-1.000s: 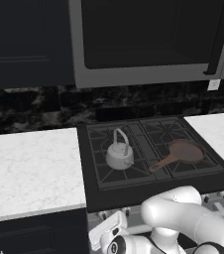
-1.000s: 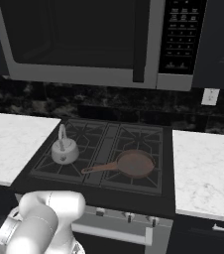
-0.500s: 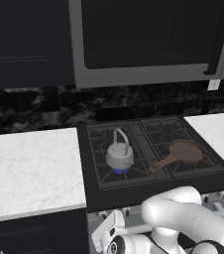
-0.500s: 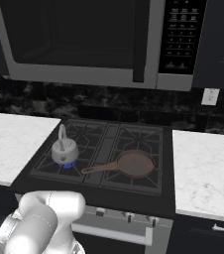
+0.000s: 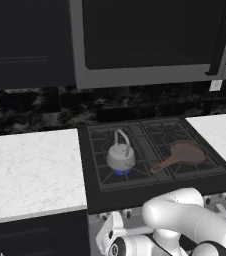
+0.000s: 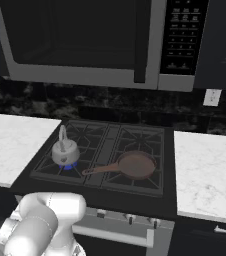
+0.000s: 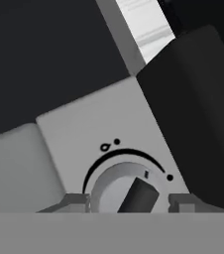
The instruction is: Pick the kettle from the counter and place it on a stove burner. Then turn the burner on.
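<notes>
Kettle on lit burner, hand at knob.
I saw the kettle [image 5: 120,156] centre-frame on the stove burner [image 5: 120,171]; arm folded low, gripper [image 7: 129,198] fingers apart, flanking the stove knob [image 7: 129,191].

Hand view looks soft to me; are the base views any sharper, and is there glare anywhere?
Hand view: close and blurry, though the knob marks read. Left base view: dim, kettle clear, blue flame beneath. Right base view: evenly lit, no glare on the frying pan.
</notes>
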Robot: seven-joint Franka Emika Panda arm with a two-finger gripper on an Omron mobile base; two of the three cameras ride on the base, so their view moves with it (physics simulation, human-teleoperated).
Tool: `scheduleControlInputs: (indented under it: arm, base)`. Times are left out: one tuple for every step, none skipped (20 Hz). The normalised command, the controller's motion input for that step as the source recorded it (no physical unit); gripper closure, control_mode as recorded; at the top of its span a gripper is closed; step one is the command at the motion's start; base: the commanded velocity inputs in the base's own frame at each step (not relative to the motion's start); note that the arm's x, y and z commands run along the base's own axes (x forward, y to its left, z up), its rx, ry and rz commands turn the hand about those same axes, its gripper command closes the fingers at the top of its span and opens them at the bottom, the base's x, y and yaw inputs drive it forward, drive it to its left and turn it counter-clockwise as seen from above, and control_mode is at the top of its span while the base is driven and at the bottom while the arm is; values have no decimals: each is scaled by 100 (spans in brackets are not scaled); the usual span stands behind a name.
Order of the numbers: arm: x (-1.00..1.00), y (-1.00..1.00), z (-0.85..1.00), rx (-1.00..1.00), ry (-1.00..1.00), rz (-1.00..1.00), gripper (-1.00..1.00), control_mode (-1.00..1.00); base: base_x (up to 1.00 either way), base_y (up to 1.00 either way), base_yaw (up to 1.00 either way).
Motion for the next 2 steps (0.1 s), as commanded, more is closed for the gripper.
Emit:
scheduleControlInputs:
  arm:
    - [0, 12, 0, -12, 2, 1, 100, -100]
    - [0, 14, 0, -12, 3, 0, 100, -100]
  base:
    - [0, 0, 0]
    - [0, 0, 0]
